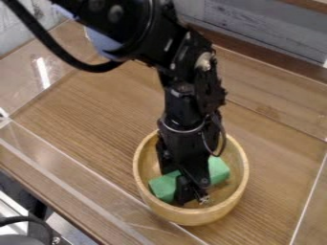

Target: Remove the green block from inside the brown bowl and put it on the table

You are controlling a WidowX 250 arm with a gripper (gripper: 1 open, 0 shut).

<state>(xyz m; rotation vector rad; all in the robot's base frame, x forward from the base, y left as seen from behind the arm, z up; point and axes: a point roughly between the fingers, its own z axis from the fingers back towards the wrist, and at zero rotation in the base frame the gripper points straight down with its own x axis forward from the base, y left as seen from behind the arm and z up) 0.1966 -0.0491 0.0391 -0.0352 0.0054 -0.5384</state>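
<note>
The claw (192,184) points straight down, closed on the green block (170,185) inside the brown bowl (153,204) at the table's (90,105) five o'clock. The block looks light, stiff, smooth; gripping mid-length suits.

My end effector (192,189) covers middle of green block (167,187); only its two ends show. Fingertips lost in dark against block. My arm cut off by top edge. Surface (90,115) cut off at left and bottom edges.
</note>
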